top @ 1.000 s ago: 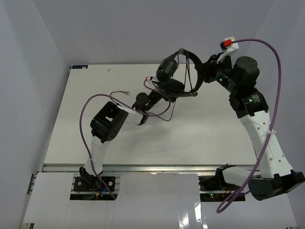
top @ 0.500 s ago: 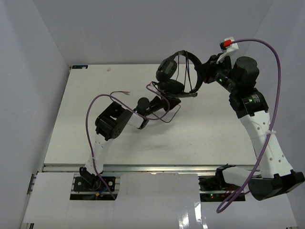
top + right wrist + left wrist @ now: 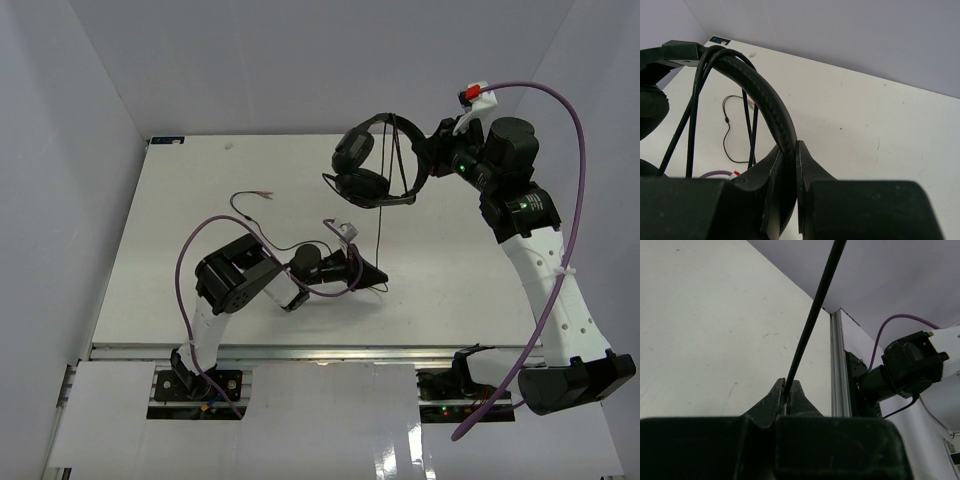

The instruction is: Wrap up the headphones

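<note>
**Grip state.** The right gripper [image 3: 788, 150] has its fingers closed on the thin, stitched black headband [image 3: 765, 95] of the black over-ear headphones [image 3: 362, 183]. It holds the headphones clear of the white table [image 3: 180, 180], over its far right part. Both round padded earcups [image 3: 355, 150] hang to the left of the gripper.

The left gripper [image 3: 789, 388] has its fingers fully closed. They pinch the long thin black cord [image 3: 812, 315] between their tips. This gripper sits low over the near middle of the table, and the cord runs taut from it up to the headphones.

**Progress.** In the right wrist view several cord strands cross the headband, so some turns appear to be laid (the exact count cannot be read). Part of the cord is not yet wound:
- the taut span between the two grippers;
- a loose tail lying on the table at far left, ending in what appears to be the small plug [image 3: 263, 193].

Wrapping is judged under way, not finished. What remains is to carry the pinched cord around the headphones until the tail is taken up, then tuck in the plug end.
</note>
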Robot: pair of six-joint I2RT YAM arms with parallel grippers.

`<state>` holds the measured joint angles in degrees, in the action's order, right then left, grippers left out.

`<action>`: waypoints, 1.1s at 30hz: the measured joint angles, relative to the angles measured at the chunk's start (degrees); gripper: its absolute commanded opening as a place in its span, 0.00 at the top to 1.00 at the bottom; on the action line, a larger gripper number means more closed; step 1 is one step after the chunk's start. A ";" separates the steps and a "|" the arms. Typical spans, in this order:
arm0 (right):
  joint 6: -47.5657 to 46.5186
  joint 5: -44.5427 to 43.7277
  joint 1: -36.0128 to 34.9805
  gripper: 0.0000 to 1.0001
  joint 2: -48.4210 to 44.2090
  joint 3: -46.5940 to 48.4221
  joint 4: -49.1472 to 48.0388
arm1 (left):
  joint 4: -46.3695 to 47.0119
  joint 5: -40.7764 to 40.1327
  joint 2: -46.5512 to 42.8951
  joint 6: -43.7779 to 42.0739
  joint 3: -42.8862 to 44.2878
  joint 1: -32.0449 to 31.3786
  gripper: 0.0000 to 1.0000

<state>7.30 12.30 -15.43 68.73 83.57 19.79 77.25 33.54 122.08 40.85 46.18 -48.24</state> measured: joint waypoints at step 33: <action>-11.38 -26.59 -2.12 0.92 -2.74 -13.74 -11.27 | -31.49 -6.12 -31.02 -7.62 13.45 -16.82 1.00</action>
<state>-4.09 -14.30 -17.55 65.99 69.83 8.51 45.77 27.43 91.06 33.23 59.63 -65.06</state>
